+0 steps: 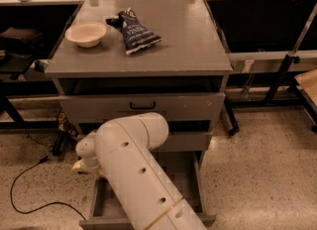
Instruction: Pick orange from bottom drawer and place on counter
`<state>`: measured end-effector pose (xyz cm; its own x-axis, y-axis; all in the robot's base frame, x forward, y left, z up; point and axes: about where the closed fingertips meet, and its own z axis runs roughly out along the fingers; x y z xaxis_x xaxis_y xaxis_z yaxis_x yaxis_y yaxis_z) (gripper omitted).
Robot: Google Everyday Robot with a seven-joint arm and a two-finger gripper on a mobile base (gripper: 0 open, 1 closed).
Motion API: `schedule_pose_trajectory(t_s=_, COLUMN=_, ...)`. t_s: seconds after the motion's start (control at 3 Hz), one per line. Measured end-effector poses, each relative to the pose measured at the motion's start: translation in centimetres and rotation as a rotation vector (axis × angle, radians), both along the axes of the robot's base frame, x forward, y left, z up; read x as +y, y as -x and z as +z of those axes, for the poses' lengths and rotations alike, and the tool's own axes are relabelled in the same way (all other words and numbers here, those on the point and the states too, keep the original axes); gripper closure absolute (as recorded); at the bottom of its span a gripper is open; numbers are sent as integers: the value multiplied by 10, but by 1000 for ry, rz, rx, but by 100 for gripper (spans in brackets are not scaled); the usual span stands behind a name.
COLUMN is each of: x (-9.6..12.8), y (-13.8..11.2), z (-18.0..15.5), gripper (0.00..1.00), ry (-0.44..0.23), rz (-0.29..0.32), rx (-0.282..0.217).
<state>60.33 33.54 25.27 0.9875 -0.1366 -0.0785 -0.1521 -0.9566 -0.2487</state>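
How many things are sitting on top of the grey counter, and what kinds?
Cream bowl: 1
Blue snack bag: 1
Total on the counter: 2
The gripper is partly hidden behind the white arm above the open bottom drawer; no orange shows.
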Motion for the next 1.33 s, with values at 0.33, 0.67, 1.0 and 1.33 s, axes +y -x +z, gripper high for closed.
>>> schedule_pose_trajectory(t_s=0.33, x=22, y=-16, z=7, gripper=0, ry=-43, rz=-4, rx=-41)
schedule_pose_trajectory(t_s=0.67, x=36, y=-36, z=20, gripper=0, ry=-48, rz=-16, rx=-71)
schedule_pose_trajectory(t_s=1.0, x=36, y=-35, z=20, gripper=0, ry=-47, rz=-15, rx=-71)
schedule_pose_trajectory(t_s=1.33, x=35, y=-21, z=13, gripper=0, ry=-25, rz=1, rx=-85)
